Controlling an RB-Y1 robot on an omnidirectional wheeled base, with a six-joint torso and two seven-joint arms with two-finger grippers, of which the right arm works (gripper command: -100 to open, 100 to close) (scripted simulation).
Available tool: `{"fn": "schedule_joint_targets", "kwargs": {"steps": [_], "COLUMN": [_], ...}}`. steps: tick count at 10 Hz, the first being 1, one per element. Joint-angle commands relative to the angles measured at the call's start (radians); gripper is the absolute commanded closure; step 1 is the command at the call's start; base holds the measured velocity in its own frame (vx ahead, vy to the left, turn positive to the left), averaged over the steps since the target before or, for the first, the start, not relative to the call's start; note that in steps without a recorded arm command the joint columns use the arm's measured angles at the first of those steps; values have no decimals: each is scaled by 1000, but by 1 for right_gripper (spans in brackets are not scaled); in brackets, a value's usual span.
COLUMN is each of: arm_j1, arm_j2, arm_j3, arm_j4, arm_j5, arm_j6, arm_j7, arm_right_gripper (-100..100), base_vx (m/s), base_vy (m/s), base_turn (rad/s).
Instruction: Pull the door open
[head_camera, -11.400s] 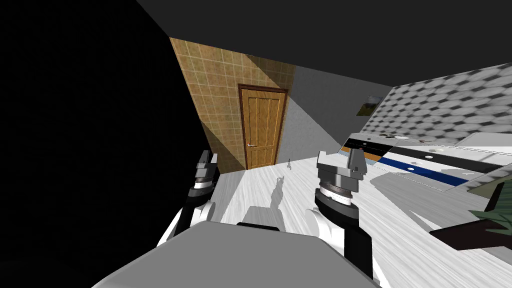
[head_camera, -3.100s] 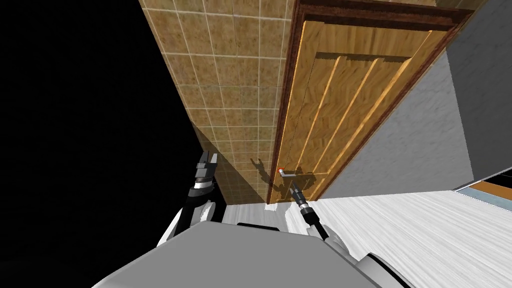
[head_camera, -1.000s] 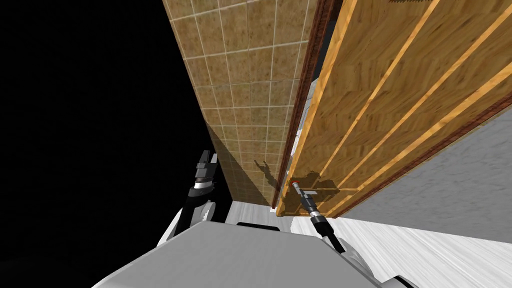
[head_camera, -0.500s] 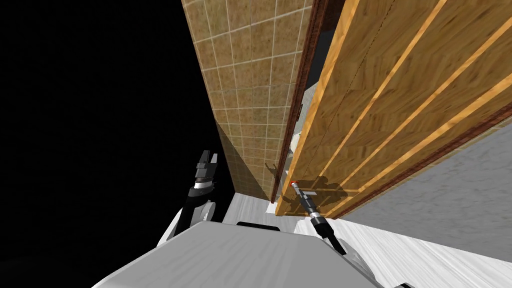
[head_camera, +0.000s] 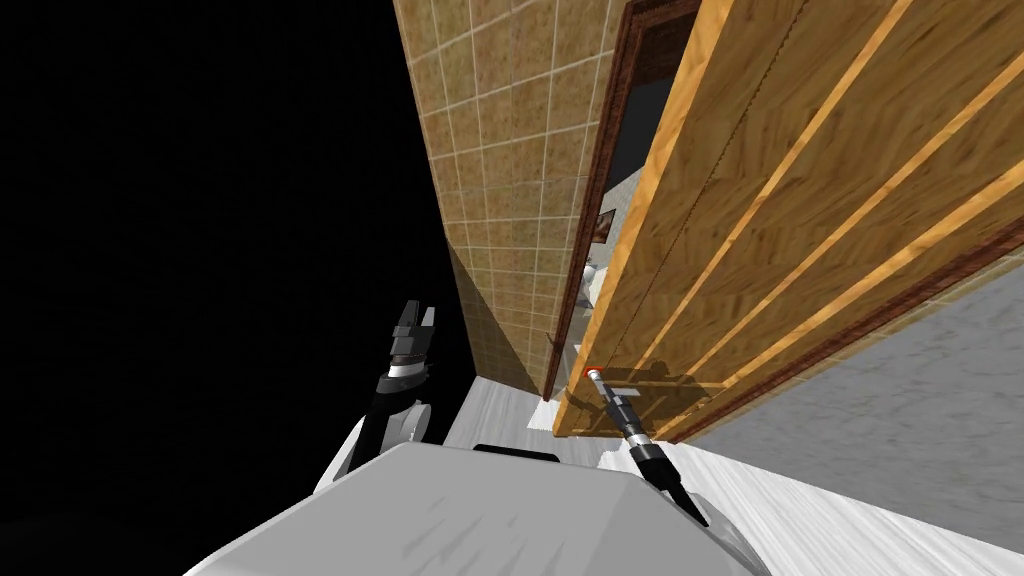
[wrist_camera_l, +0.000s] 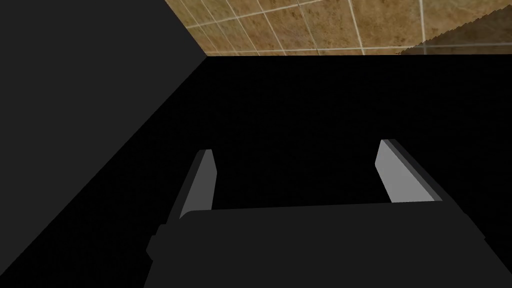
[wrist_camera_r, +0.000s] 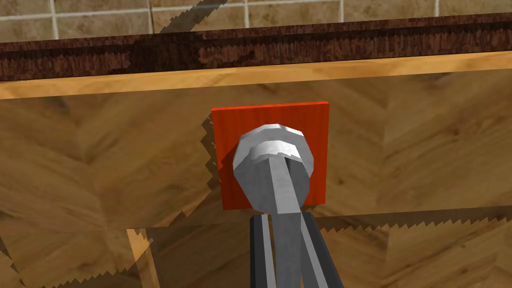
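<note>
Wooden door (head_camera: 800, 200) ajar at right, top cut off. Right gripper (wrist_camera_r: 281, 220) jaws clamped on its grey handle (wrist_camera_r: 274, 155) over a red plate (wrist_camera_r: 225, 150), with the lever's near end hidden between them. Left gripper (head_camera: 415, 318) at left beside the tiled wall (head_camera: 500, 150), jaws apart; gap past the frame (head_camera: 610, 180) too narrow to read.

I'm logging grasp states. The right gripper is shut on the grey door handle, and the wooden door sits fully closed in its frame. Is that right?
Not quite: the wooden door is ajar, not closed. The head view shows a gap between its edge and the dark brown frame, with a room visible through it. The rest holds: the right gripper is shut on the grey door handle.
</note>
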Motion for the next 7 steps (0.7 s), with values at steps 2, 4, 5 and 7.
{"fn": "schedule_joint_targets", "kwargs": {"steps": [2,4,5,7], "arm_j1": [24,35,46,54], "arm_j2": [-22,-31,-39,-46], "arm_j3": [6,8,9,11], "arm_j4": [32,40,47,53], "arm_j5": [-12,-18,-23,-27], "arm_j6": [-56,-74,-91,-106], "arm_j7": [-21,-27,-33,-38], "arm_right_gripper": [100,100,100,100], "base_vx": [-176,-130,-160,-114], "base_vy": [-78,-51,-67,-43], "base_turn": [287,111,212,103]}}
